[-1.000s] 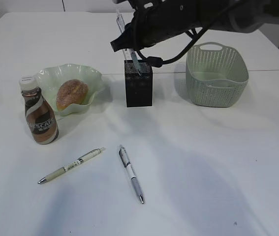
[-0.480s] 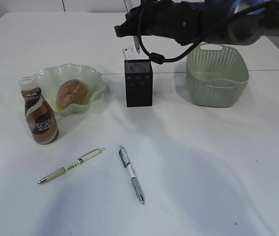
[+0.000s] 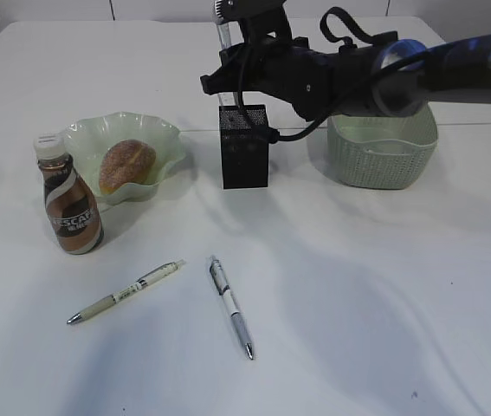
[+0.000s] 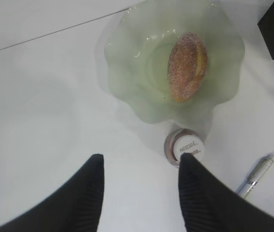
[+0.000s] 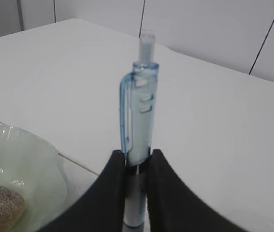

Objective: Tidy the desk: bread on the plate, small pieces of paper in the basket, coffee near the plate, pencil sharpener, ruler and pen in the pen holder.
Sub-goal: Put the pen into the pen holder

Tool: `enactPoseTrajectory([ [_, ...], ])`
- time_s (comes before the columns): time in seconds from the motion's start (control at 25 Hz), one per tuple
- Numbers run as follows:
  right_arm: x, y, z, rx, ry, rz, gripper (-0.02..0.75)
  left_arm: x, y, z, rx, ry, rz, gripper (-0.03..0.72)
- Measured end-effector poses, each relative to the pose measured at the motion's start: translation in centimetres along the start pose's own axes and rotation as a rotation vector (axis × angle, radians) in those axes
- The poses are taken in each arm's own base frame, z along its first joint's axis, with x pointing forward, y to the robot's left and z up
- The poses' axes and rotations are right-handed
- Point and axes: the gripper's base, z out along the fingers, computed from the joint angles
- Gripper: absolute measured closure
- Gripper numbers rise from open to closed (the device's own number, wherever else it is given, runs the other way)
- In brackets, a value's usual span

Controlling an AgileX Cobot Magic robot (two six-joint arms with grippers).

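1. Right gripper (image 5: 137,166) is clamped on a clear blue click pen (image 5: 139,121), held upright with its push-button end up, directly above the black mesh pen holder (image 3: 244,146).
2. Left gripper (image 4: 139,186) has its jaws apart with nothing between them, hovering above the Nescafe coffee bottle (image 4: 185,147); one fingertip (image 4: 190,166) overlaps the bottle's white cap in the left wrist view.
3. Left of the pen holder sits the ruffled green plate (image 3: 80,139) with the sugar-dusted bread (image 3: 126,165) lying in it.
4. Coffee bottle (image 3: 69,206) stands upright just beside the plate, on the side away from the pen holder.
5. Right of the pen holder stands the sage-green basket (image 3: 384,160), partly hidden by the right arm.
6. Nearer the camera than the pen holder, two more pens lie flat on the white desk (image 3: 358,303): a pale green pen (image 3: 124,292) and, beside it, a white and silver pen (image 3: 230,306).
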Motion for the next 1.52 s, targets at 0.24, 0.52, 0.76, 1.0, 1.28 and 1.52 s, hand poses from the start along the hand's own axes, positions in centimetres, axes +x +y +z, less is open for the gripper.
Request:
enactPoseTrajectory([
  [0.24, 1.7, 0.3, 0.7, 0.001, 0.018, 0.004, 0.635, 0.0, 0.0, 0.0, 0.000, 0.000, 0.000, 0.342],
  [0.52, 1.9, 0.3, 0.9, 0.002, 0.021, 0.007, 0.635, 0.0, 0.0, 0.0, 0.000, 0.000, 0.000, 0.342],
  [0.76, 2.0, 0.3, 0.8, -0.001, 0.030, 0.007, 0.635, 0.0, 0.0, 0.0, 0.000, 0.000, 0.000, 0.342],
  [1.0, 2.4, 0.1, 0.8, -0.006, 0.062, 0.009, 0.634, 0.0, 0.0, 0.0, 0.000, 0.000, 0.000, 0.346],
  [1.28, 2.6, -0.9, 0.8, 0.013, 0.076, 0.032, 0.605, 0.0, 0.0, 0.0, 0.000, 0.000, 0.000, 0.347],
  [1.52, 3.0, -1.1, 0.8, 0.011, 0.117, 0.061, 0.499, 0.0, 0.0, 0.0, 0.000, 0.000, 0.000, 0.347],
])
